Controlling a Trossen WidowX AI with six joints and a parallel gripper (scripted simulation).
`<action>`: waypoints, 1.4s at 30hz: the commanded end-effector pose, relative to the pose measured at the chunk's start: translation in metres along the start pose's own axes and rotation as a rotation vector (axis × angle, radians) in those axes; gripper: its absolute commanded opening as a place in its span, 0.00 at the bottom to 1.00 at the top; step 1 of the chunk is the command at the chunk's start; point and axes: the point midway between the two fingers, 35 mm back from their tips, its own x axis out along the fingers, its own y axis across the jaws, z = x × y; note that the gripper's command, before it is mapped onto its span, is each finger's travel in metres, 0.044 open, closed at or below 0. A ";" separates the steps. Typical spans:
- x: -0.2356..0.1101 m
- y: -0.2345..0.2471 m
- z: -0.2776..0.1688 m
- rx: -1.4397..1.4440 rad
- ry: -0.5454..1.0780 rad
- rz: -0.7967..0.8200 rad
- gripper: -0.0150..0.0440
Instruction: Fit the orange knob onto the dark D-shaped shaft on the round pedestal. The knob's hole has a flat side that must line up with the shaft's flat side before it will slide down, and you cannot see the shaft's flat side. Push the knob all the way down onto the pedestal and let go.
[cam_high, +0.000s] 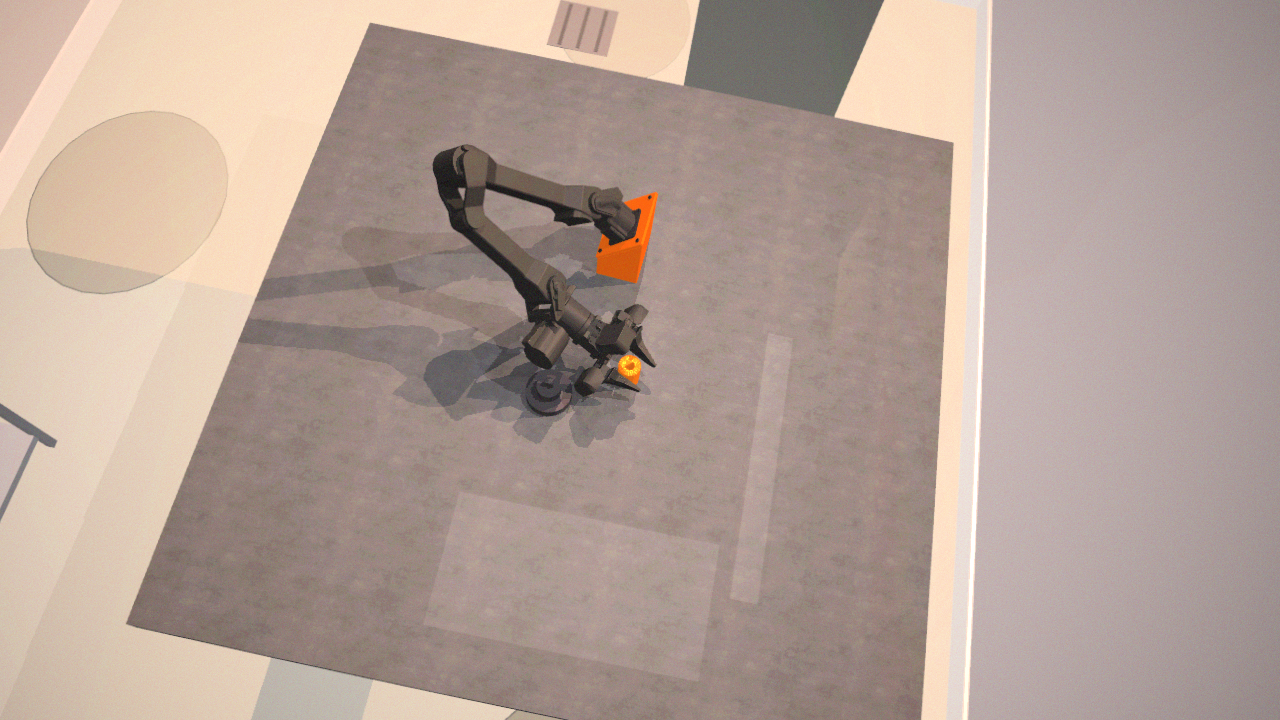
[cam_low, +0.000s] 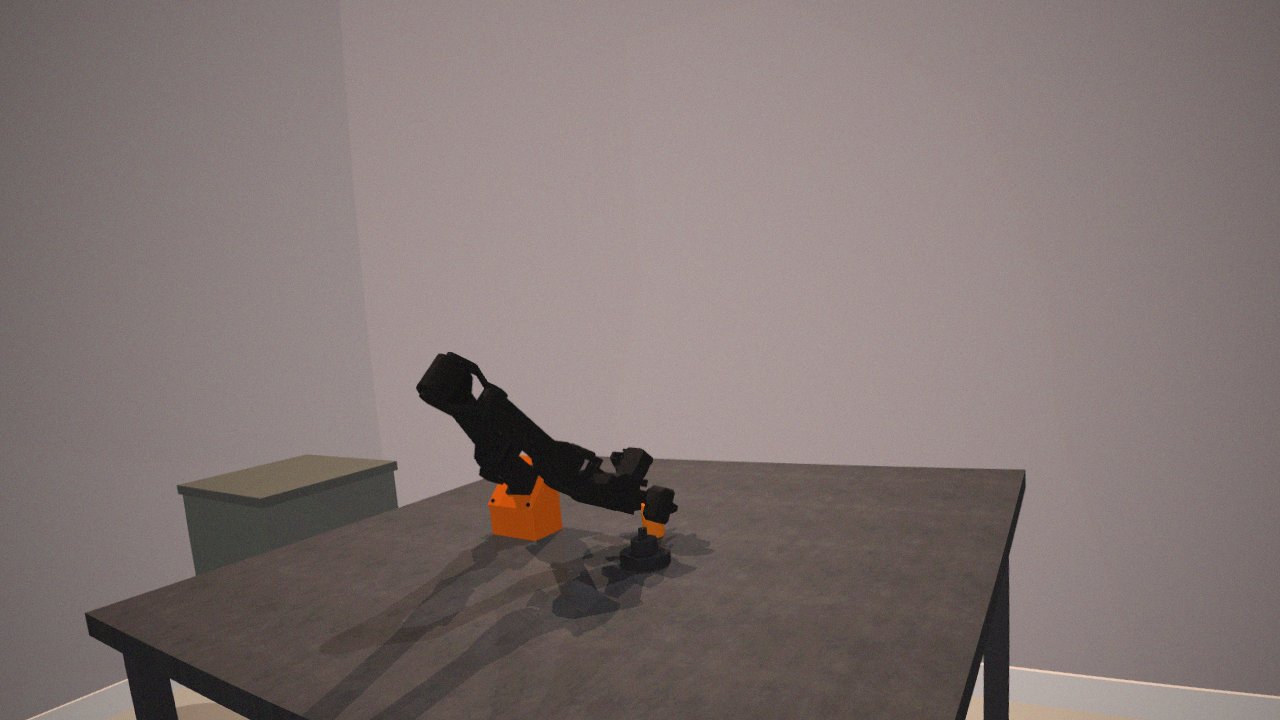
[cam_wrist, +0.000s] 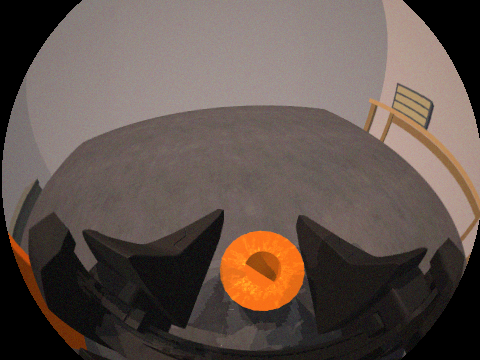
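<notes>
Jaws apart, holding nothing; gripper (cam_wrist: 260, 254) straddles the knob (cam_wrist: 262, 271) with gaps each side. Knob lies on the surface (cam_high: 805, 537), at 3 o'clock from pedestal (cam_high: 547, 394).

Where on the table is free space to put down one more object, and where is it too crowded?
Free: the wide stretch of table right of the orange arm base, and the near half below the pedestal. Crowded: around the pedestal, where the open pincer flanks the loose orange knob.
</notes>
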 end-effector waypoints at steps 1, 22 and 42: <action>0.000 0.000 0.000 0.000 -0.001 -0.001 0.69; -0.003 -0.002 0.008 -0.001 0.000 0.000 1.00; -0.022 0.013 0.067 0.143 0.579 0.178 1.00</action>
